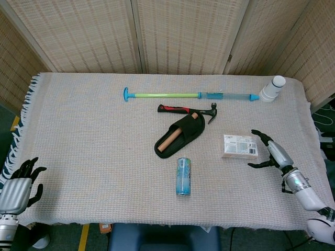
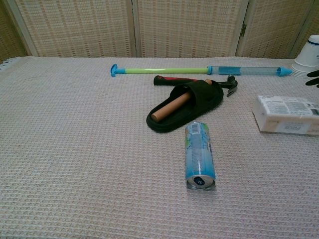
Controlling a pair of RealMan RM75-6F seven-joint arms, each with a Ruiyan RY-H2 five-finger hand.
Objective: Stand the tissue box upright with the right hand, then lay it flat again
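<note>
The white tissue box [image 1: 239, 145] lies flat on the cloth at the right side of the table, also seen in the chest view as the tissue box [image 2: 285, 114]. My right hand [image 1: 272, 153] is just right of it, fingers spread, holding nothing and clear of the box. Only a dark fingertip [image 2: 313, 78] of it shows at the chest view's right edge. My left hand [image 1: 20, 185] hangs off the table's front left corner, fingers apart and empty.
A black slipper [image 1: 179, 135] with a wooden dowel in it sits mid-table beside a hammer [image 1: 187, 110]. A blue can [image 1: 183, 176] lies on its side in front. A green-blue rod [image 1: 191, 95] lies across the back, and stacked white cups [image 1: 272, 89] stand back right.
</note>
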